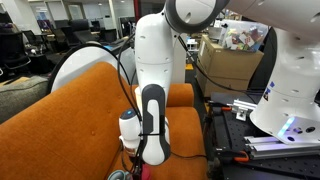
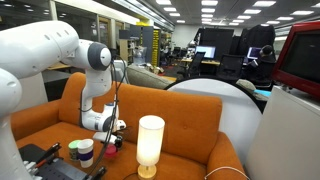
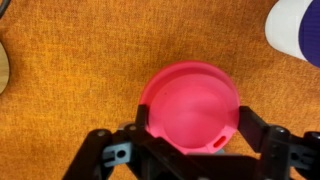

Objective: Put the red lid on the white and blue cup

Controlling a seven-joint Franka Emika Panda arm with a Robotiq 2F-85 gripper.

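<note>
The red lid (image 3: 188,100) is a round pink-red piece lying open side up over the orange couch seat (image 3: 70,90). My gripper (image 3: 192,122) is around it, with one black finger touching each side of its rim. The white and blue cup (image 3: 298,28) shows partly at the top right corner of the wrist view, apart from the lid. In an exterior view the gripper (image 2: 113,134) is low over the couch seat, and the cup (image 2: 84,151) stands a little in front of it. The lid is visible in both exterior views.
A white lamp (image 2: 150,143) stands on the couch seat near the gripper. The orange couch back (image 2: 170,105) rises behind it. A black stand with tools (image 1: 235,130) and cardboard boxes (image 1: 232,60) are beside the couch. A wooden edge (image 3: 3,70) shows at the left.
</note>
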